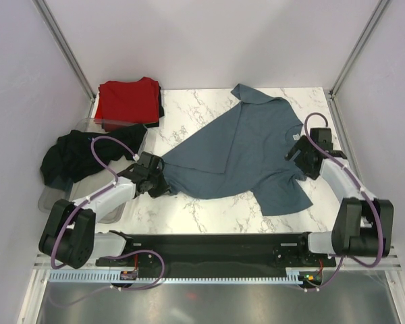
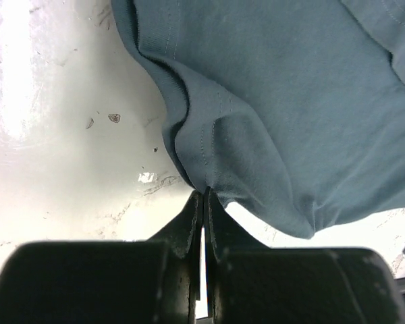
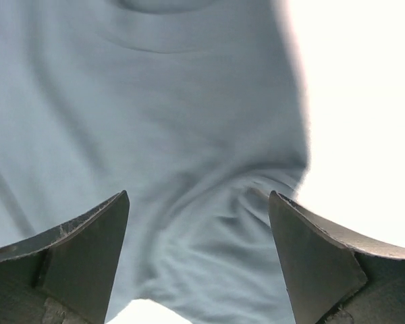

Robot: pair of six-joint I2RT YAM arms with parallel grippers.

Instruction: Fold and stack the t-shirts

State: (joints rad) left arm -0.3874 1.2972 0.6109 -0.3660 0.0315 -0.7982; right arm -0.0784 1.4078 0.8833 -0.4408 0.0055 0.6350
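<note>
— What is the left gripper [image 2: 203, 197] doing?
— Its fingers are clamped on a hem edge of the slate blue-grey t-shirt [image 1: 243, 148], which spreads rightward from them over the marble table [image 1: 209, 216].
— And the right gripper [image 3: 199, 196]?
— Its fingers are spread, with cloth between and ahead of them. This is likely the flattening step. Next it must close on fabric.

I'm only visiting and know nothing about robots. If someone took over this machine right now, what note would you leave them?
Grippers: left gripper is shut on the blue shirt at its edge. The right gripper is open over the same shirt's other side.
Things: the blue shirt lies spread mid-table, and the black shirt lies crumpled on the tray.
Done: red shirt folded, back left.
Left: fold blue and black, then stack them.
</note>
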